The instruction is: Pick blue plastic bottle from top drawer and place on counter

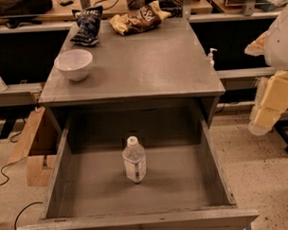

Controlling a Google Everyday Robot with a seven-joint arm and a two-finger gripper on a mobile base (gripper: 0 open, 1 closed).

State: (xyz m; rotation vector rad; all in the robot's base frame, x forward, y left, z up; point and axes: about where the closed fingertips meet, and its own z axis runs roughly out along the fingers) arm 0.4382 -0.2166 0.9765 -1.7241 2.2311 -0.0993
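Note:
The blue plastic bottle [134,161], clear with a white cap and a pale label band, stands upright in the middle of the open top drawer [90,194]. The drawer is pulled out toward me below the grey counter [147,64]. My gripper [266,113] hangs at the right edge of the view, beside the cabinet's right side, above the floor. It is well to the right of the bottle, touches nothing and holds nothing that I can see.
A white bowl [74,64] sits at the counter's left. A dark blue chip bag [87,25] and a brown chip bag [138,17] lie at its back. A small white pump dispenser [211,56] stands off the right edge. Cardboard [33,144] leans at the left.

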